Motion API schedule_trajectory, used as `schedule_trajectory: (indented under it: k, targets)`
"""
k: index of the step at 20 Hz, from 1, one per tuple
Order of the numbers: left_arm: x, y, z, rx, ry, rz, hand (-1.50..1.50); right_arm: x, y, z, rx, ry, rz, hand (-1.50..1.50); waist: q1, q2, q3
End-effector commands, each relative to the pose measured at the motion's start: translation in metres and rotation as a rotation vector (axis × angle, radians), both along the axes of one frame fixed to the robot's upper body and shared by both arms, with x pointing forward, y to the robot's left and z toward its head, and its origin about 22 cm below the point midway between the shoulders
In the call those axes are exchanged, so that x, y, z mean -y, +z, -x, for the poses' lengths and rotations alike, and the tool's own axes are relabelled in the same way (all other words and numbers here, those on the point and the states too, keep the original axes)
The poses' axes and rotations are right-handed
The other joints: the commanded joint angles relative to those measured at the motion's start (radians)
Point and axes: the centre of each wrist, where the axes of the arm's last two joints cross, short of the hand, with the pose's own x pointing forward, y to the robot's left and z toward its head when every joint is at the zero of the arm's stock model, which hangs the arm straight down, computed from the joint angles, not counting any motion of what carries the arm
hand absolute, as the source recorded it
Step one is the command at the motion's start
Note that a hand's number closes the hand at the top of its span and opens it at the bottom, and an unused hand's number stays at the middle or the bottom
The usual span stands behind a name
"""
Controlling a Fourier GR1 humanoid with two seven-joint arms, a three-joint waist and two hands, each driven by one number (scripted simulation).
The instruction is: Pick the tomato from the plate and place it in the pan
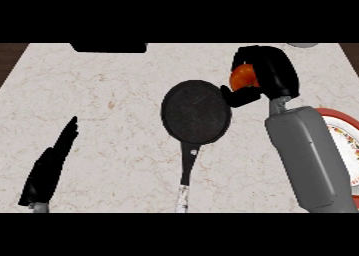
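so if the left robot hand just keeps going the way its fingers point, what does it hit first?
The black object at the top edge, as far as the picture shows. The left robot hand points up and slightly right over bare counter; the pan sits well to its right. Height above the counter is unclear.

Right hand is curled round the orange-red tomato, holding it up just beside the right rim of the black pan, whose handle points toward the lower edge. Red-rimmed patterned plate sits at the right edge, partly behind the grey forearm. Left hand rests open at lower left on the marble counter, fingers straight.
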Motion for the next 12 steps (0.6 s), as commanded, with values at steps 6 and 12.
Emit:
schedule_trajectory:
  k: [6, 12]
  targets:
    - [0.013, 0.01, -0.004, 0.003, -0.013, 0.012, 0.0, -0.072, -0.047, -0.033, -0.134, 0.042, -0.055, 1.5, 0.022, 0.006, 0.001]
    - [0.014, 0.008, -0.015, 0.011, -0.042, 0.008, 0.0, -0.082, -0.072, -0.049, -0.23, 0.063, 0.076, 1.5, 0.038, 0.015, 0.0]
